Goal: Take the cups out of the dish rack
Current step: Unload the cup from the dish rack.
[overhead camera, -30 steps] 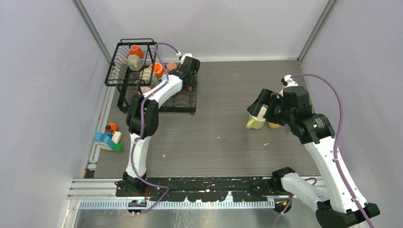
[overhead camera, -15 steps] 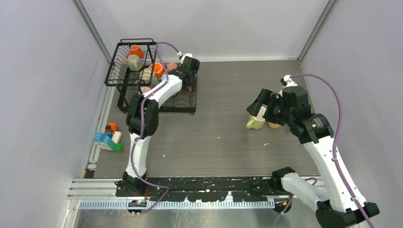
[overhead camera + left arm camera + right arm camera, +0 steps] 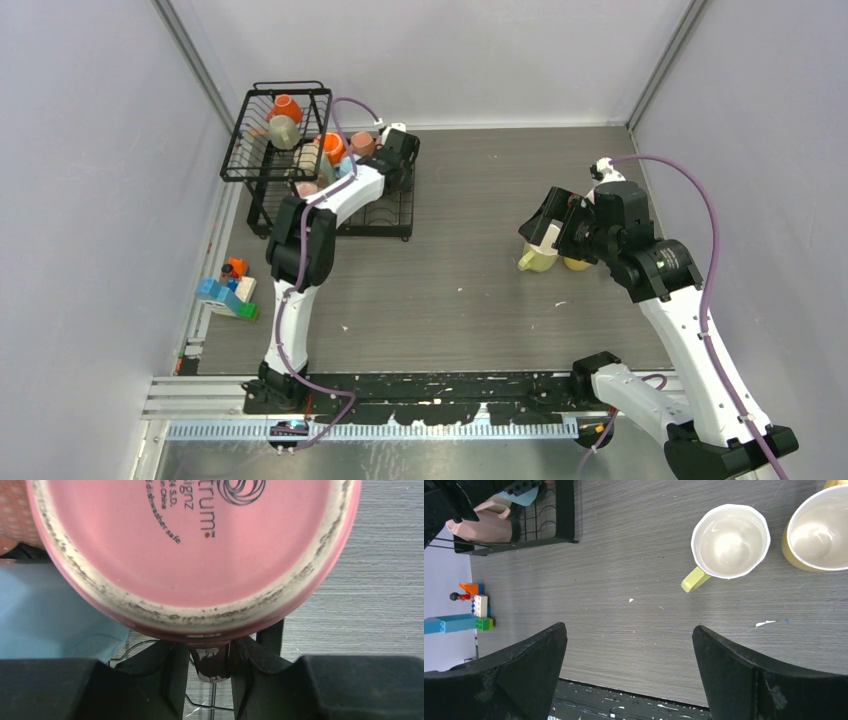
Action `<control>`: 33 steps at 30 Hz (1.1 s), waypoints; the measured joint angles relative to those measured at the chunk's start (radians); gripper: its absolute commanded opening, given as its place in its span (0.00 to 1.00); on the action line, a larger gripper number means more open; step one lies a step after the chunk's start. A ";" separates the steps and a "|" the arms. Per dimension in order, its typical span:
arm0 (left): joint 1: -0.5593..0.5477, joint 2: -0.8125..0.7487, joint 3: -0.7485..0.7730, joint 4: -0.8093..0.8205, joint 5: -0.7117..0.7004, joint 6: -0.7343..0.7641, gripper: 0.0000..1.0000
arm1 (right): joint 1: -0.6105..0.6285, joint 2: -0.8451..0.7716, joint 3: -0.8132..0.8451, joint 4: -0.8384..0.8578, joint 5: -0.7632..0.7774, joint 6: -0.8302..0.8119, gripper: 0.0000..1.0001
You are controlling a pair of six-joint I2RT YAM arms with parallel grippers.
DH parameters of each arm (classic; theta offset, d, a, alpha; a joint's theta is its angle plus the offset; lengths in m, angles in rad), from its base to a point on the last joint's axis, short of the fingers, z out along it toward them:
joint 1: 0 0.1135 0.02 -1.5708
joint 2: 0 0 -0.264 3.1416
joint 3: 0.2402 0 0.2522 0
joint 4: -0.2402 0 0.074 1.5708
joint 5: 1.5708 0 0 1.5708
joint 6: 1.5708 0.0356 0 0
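Reaching left arm, from above: your left arm stretches from its base over the dish rack (image 3: 262, 175), with the left gripper (image 3: 398, 152) low at the right end of the flat tray section.
Rack, from above: it stands in the far left corner of the table (image 3: 470, 290); an orange mug (image 3: 285, 105) and a beige mug (image 3: 282, 131) sit in the basket section.
Right arm, from above: it bends over the table's right side, with the right gripper (image 3: 547, 228) above a yellow-green mug (image 3: 538, 258) and a yellow mug (image 3: 577, 264).
Left wrist, mug: you see the printed underside of a pink mug (image 3: 190, 545) filling the view, with a light blue mug (image 3: 50, 610) beside it.
Left wrist, grip: the fingers (image 3: 165, 680) stand a narrow gap apart with a dark glossy piece between them; you cannot tell whether they pinch it.
Right wrist, grip: the fingers (image 3: 519, 675) are spread wide, holding nothing.
Right wrist, mugs: both yellow ones stand upright on the table, just beside each other, well apart from the rack; the yellow-green one is white inside.
Bystanders: toy blocks (image 3: 228, 292) lie by the table's left edge.
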 measured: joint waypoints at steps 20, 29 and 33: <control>0.002 -0.001 -0.055 0.114 0.010 0.021 0.00 | 0.000 0.006 -0.018 0.008 0.000 0.000 1.00; 0.002 -0.056 -0.137 0.155 0.012 0.077 0.00 | 0.000 0.006 -0.034 0.031 -0.008 0.001 1.00; 0.002 -0.071 -0.145 0.151 0.016 0.092 0.00 | 0.000 0.013 -0.042 0.046 -0.015 0.005 1.00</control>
